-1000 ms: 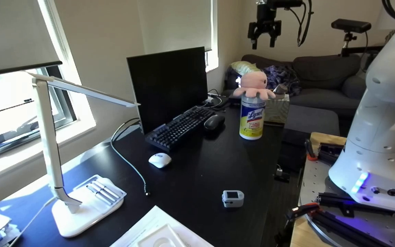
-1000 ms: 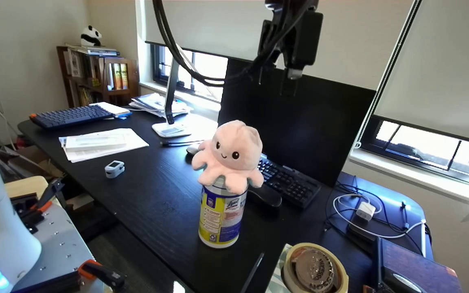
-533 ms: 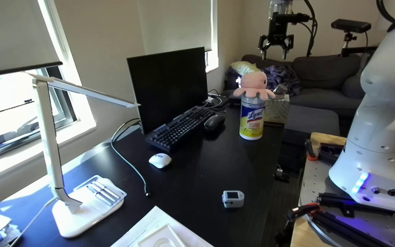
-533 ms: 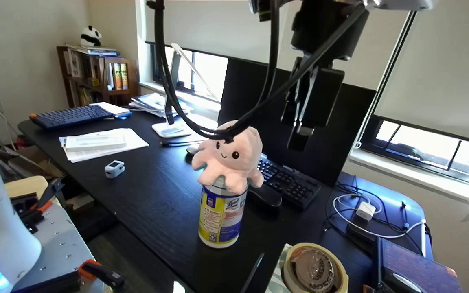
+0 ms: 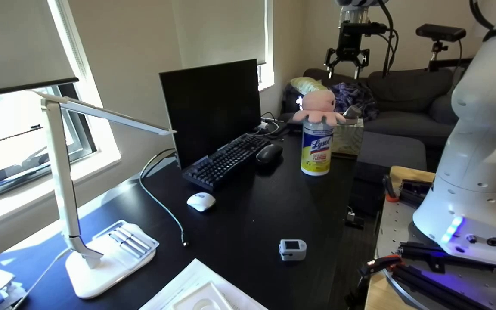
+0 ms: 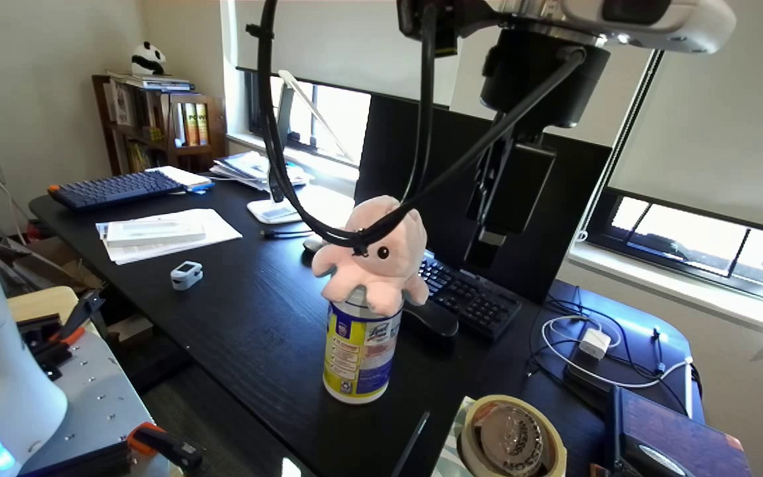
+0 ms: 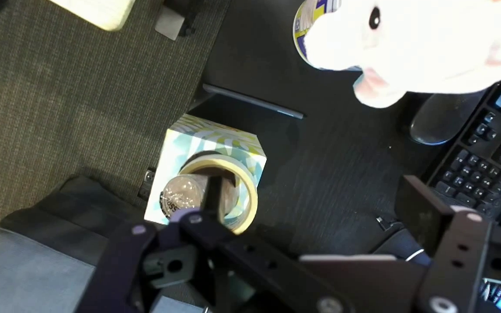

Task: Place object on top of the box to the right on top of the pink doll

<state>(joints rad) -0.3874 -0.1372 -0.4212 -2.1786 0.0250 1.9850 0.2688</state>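
Observation:
The pink doll [image 5: 318, 103] is a plush octopus sitting on the white canister [image 5: 316, 161] in both exterior views; a cable crosses its face [image 6: 381, 275]. In the wrist view, the doll [image 7: 424, 43] is at the top right. The box [image 7: 168, 152] looks patterned there, and tan in an exterior view [image 5: 347, 140]. On it are a pale yellow tape ring [image 7: 251, 195] and a brownish clear roll [image 7: 183, 193] tilted inside the ring; the roll also shows in both exterior views [image 5: 352, 113] [image 6: 514, 440]. My gripper [image 7: 320, 200] is open and empty, above desk height; one finger overlaps the ring in view.
A monitor [image 5: 213, 112], keyboard [image 5: 226, 159] and black mouse [image 5: 268, 153] stand near the canister. A dark pen [image 7: 255, 101] lies beside the box. A white charger with cables [image 6: 595, 343] and a brown case [image 6: 679, 437] are at the desk's end.
My gripper has come down and shifted right in both exterior views, mostly in the earlier half second. Its cable now hangs across the doll's face. Doll, canister and box have not moved.

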